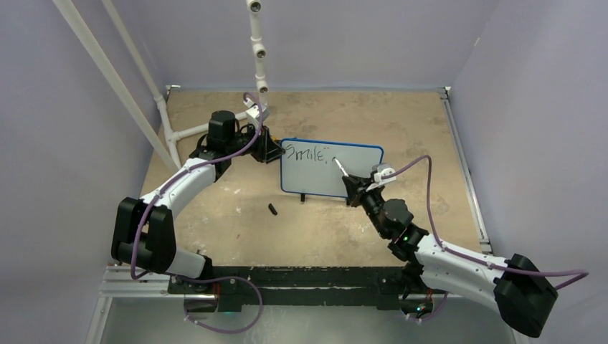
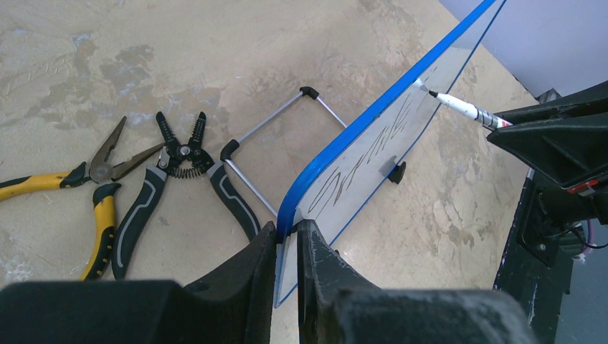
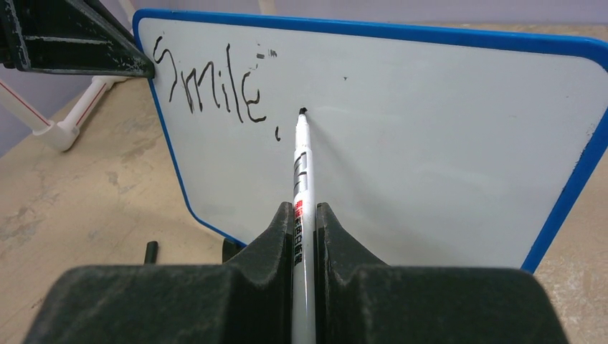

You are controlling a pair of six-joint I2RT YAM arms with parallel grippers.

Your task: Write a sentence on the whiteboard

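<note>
The whiteboard (image 1: 355, 175) stands upright mid-table, white with a blue frame. My left gripper (image 1: 271, 152) is shut on its left edge; in the left wrist view the gripper (image 2: 288, 233) pinches the blue frame (image 2: 358, 122). The sentence (image 3: 211, 82) reads "Smile," at the board's (image 3: 444, 150) top left. My right gripper (image 3: 305, 215) is shut on a white marker (image 3: 301, 165), whose black tip touches the board just right of the comma. The marker also shows in the top view (image 1: 340, 169) and the left wrist view (image 2: 466, 109).
A small black cap (image 1: 272, 209) lies on the table in front of the board. Yellow-handled pliers (image 2: 93, 193) and black wire strippers (image 2: 179, 179) lie behind the board beside its wire stand (image 2: 272, 129). White pipes (image 1: 179, 132) stand at the back left.
</note>
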